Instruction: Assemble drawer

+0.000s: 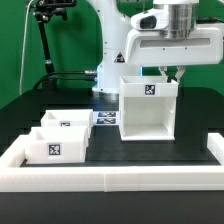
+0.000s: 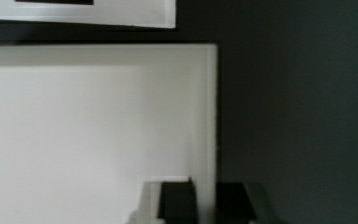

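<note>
Fingers [image 2: 176,203] clamp the case [image 1: 148,108] wall; trays [image 1: 58,146] sit close together, marker board [image 1: 105,119] between them and the case.

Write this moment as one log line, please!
end effector: at drawer case top edge | grip: clamped on wall | near tray, far tray: outside case

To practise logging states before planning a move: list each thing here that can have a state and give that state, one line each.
case: upright on the table, top open, no tray inside.
trays: both outside the case, upright, close together at the exterior view's left.
gripper: low at the case's top edge, one finger on each side of a wall, clamping it.
</note>
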### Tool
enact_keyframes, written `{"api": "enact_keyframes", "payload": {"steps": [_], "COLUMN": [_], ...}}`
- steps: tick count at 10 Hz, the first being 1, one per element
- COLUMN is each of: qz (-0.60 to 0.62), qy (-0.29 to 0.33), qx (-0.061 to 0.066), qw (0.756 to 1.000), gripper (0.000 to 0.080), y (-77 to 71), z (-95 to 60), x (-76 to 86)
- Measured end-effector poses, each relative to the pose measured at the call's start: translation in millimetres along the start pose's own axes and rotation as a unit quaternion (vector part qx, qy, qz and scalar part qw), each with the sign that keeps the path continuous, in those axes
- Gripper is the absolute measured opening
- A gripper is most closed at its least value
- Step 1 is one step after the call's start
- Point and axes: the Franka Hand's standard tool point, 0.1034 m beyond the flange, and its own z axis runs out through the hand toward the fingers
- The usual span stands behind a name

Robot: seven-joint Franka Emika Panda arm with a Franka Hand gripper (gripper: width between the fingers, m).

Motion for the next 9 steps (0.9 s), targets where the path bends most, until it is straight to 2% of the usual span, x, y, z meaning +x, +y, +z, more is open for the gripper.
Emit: {"api": "enact_keyframes", "payload": {"steps": [1, 2, 3, 6, 8, 9], "qz": [-0.009, -0.02, -0.034, -0.04, -0.117, -0.134], "qy": [0.006, 0.015, 0.019, 0.016, 0.013, 0.007], "qx": [0.002, 0.004, 0.005, 0.005, 0.004, 0.005], "qw": [1.0, 1.0, 0.999, 0.999, 0.993, 0.991], "gripper": [0.0037, 0.0037, 0.0037, 0.0037, 0.0037, 0.0037], "y": [4.7, 8.2, 8.6, 8.1, 9.4, 14.0], "z": [-3.9, -7.8, -8.4, -5.9, -4.6, -7.3], "x": [10.4, 27.5, 36.1, 33.1, 34.1, 47.5]}}
